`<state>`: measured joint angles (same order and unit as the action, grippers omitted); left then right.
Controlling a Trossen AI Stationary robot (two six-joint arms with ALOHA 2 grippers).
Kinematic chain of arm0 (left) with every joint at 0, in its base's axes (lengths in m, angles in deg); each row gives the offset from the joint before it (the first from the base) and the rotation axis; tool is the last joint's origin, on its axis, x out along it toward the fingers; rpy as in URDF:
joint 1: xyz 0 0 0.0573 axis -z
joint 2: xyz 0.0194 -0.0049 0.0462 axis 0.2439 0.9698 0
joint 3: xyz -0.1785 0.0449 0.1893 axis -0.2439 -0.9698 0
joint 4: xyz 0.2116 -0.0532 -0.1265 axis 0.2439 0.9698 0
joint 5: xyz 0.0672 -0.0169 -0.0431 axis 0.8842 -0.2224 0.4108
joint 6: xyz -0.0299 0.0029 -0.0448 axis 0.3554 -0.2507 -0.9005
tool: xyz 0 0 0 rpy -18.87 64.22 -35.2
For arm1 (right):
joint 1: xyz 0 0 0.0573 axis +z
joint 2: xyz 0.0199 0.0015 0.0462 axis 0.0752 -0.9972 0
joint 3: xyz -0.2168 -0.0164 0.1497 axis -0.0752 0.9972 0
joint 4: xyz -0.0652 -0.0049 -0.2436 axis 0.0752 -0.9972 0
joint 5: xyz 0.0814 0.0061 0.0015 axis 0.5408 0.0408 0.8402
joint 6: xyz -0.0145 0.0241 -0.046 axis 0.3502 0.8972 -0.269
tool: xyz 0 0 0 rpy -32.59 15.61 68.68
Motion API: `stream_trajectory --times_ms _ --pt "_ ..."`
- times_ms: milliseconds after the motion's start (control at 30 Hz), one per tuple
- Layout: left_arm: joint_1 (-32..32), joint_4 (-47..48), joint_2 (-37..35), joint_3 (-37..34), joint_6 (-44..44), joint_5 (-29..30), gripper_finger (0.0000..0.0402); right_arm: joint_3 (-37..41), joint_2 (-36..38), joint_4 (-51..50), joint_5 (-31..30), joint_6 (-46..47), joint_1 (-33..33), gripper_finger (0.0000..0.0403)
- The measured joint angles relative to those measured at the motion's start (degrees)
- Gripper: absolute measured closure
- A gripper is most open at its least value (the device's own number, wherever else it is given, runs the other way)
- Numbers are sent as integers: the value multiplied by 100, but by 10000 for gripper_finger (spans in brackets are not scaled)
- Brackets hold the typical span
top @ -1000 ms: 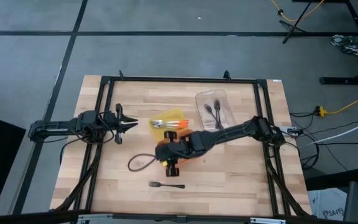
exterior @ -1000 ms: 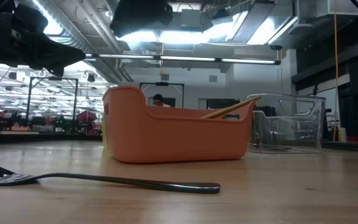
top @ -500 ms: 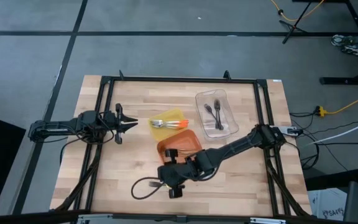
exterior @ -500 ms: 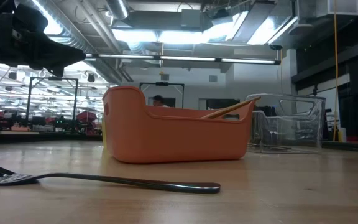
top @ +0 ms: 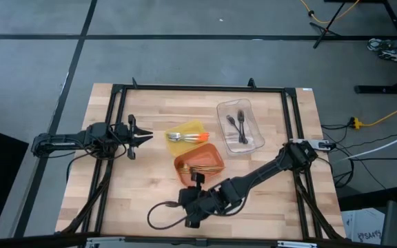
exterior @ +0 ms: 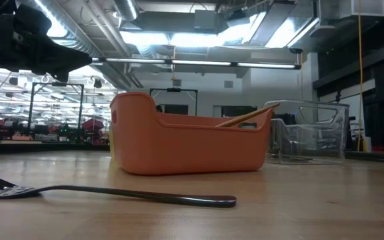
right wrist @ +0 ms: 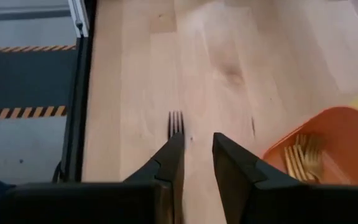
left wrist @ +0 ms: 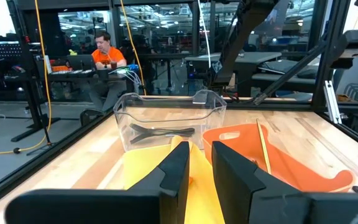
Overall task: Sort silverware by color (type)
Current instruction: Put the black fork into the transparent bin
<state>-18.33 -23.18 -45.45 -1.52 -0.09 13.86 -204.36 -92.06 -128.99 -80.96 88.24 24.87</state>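
The right gripper hangs well above the table's near part, its fingers parted by a narrow gap and gripping nothing, with a black fork lying on the wood just past their tips. Beside it, gold forks fill the orange tray, while the left gripper waits slightly parted and empty near the yellow tray

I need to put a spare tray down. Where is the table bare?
Bare wood lies along the far edge beyond the clear tray, and the near right corner. Crowded: the middle, with the yellow tray, orange tray and right gripper over the black fork.
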Motion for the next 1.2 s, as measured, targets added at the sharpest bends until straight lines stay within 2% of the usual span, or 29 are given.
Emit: stream_trajectory --times_ms 467,800,1200 --pt "0 0 0 0 0 0 338 1047 -20 791 -129 205 234 327" --pt "0 0 0 0 0 0 338 2142 -2 2430 -242 199 230 327" --pt "0 0 0 0 0 0 338 2972 -2 3175 -251 189 230 327"
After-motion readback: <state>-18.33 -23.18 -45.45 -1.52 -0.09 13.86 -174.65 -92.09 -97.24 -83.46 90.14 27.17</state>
